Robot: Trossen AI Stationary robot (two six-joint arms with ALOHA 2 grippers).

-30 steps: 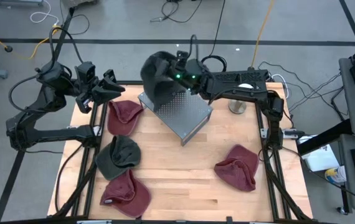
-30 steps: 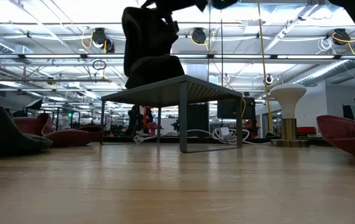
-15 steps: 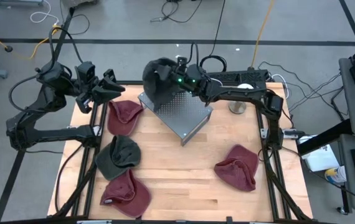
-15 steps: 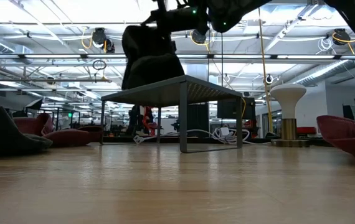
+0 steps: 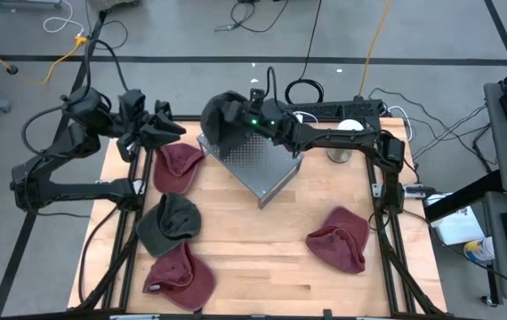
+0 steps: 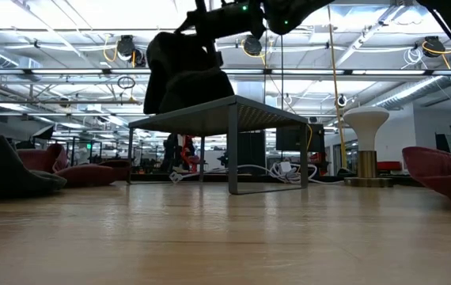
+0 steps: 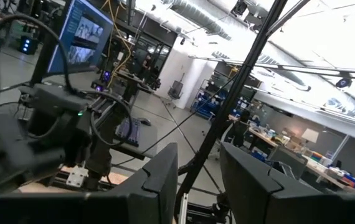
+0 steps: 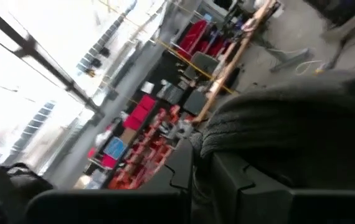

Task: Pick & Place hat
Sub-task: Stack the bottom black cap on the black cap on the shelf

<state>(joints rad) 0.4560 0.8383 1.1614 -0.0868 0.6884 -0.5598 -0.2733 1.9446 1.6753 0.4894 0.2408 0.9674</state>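
Observation:
A dark knit hat [image 5: 221, 120] [image 6: 184, 73] sits at the far left corner of a grey perforated metal stand [image 5: 267, 169] [image 6: 233, 107] in the far middle of the table. My right gripper [image 5: 243, 121] reaches in from the table's right and is shut on this hat. My left gripper [image 5: 172, 130] [image 7: 199, 180] hovers over the table's far left corner, open, with nothing between its fingers. Two maroon hats [image 5: 178, 165] [image 5: 181, 276] and a dark green hat [image 5: 168, 222] lie flat on the left side of the table. Another maroon hat [image 5: 338, 238] lies at the right. My right gripper pinches the hat's ribbed knit upper part [image 8: 240, 134] between its two fingers. The fingers come about level from the table's right. The hat hangs and bulges beyond the fingers, and its lower part [image 6: 198, 91] rests on the stand's top near the far left corner.
A white mushroom-shaped post [image 5: 339, 151] [image 6: 365, 131] stands right of the stand, under my right arm. The wooden tabletop [image 5: 262, 258] is bare in its near middle. Cables and a power strip lie beyond the far edge.
My right gripper has gone down toward the stand, rolling somewhat, still shut on the dark hat. The hat has sunk with it and slumped a little toward the table's left, its lower part staying on the stand's top.

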